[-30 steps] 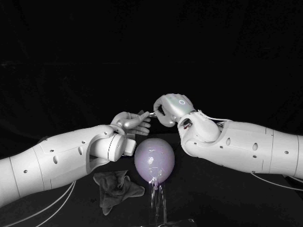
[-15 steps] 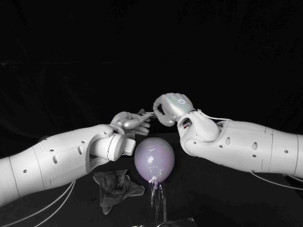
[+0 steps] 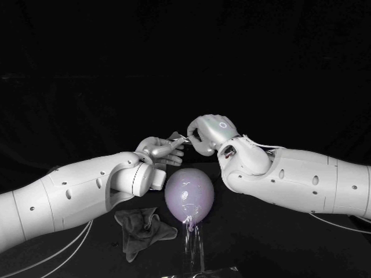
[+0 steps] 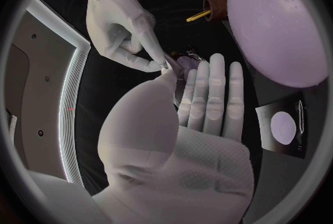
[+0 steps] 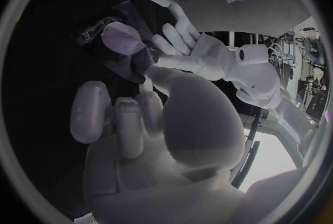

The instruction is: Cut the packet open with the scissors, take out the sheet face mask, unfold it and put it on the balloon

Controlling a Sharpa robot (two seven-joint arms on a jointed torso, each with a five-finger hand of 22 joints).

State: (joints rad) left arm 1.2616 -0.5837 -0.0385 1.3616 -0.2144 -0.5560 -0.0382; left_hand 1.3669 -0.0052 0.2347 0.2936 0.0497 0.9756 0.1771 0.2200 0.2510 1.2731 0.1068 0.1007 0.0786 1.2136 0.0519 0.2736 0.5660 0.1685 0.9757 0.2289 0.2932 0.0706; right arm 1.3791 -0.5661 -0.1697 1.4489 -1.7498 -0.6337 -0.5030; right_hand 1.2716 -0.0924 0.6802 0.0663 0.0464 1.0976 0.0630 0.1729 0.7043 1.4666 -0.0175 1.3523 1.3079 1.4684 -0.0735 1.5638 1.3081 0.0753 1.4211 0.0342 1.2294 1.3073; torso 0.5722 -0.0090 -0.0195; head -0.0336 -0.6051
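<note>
A small crinkled piece (image 3: 179,138) is held up in the air, at 12 o'clock from the balloon (image 3: 189,196) in the head view. It cannot be told whether it is the mask or the packet. It is pinched from one side only.

From its 8 o'clock side it is only touched by the thumb of the left hand (image 3: 160,149). That hand's other fingers (image 4: 221,90) are kept straight and close together, just beside the piece. From its 2 o'clock side it is pinched by the thumb and one fingertip of the right hand (image 3: 207,132). The rest of that hand's fingers (image 5: 118,124) are curled in toward the palm. The tips of the two hands are touching at the piece.

The balloon is stood upright on a clear stand (image 3: 194,246) on the black table (image 3: 302,243), apart from both hands. A crumpled grey cloth (image 3: 144,229) is laid on the table at 7 o'clock from the balloon, near it but not touching.
</note>
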